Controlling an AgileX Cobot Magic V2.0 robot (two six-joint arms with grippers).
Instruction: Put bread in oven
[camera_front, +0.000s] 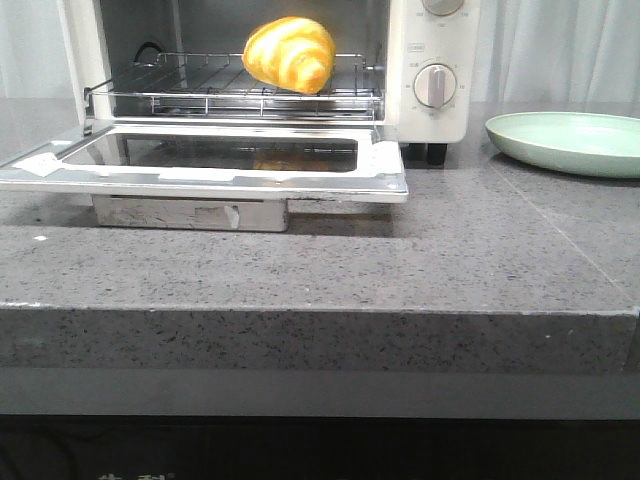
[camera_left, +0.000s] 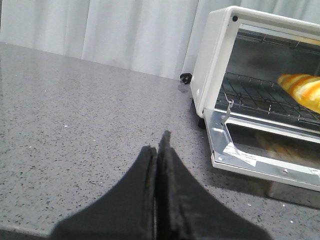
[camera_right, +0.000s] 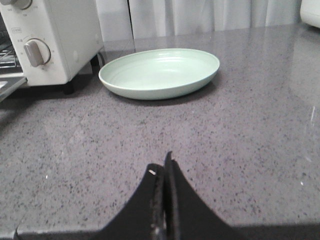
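Note:
The bread (camera_front: 290, 54), a glossy golden croissant roll with orange stripes, lies on the wire rack (camera_front: 200, 85) inside the cream-white oven (camera_front: 430, 60). The oven's glass door (camera_front: 210, 160) is dropped open and flat. The bread also shows in the left wrist view (camera_left: 302, 91) on the rack. My left gripper (camera_left: 158, 145) is shut and empty, over bare counter to the left of the oven. My right gripper (camera_right: 163, 165) is shut and empty, over bare counter in front of the plate. Neither gripper shows in the front view.
An empty pale green plate (camera_front: 570, 140) sits right of the oven, also in the right wrist view (camera_right: 160, 72). The oven's dial (camera_front: 435, 85) faces front. The grey stone counter (camera_front: 320, 270) has its front edge near. White curtains hang behind.

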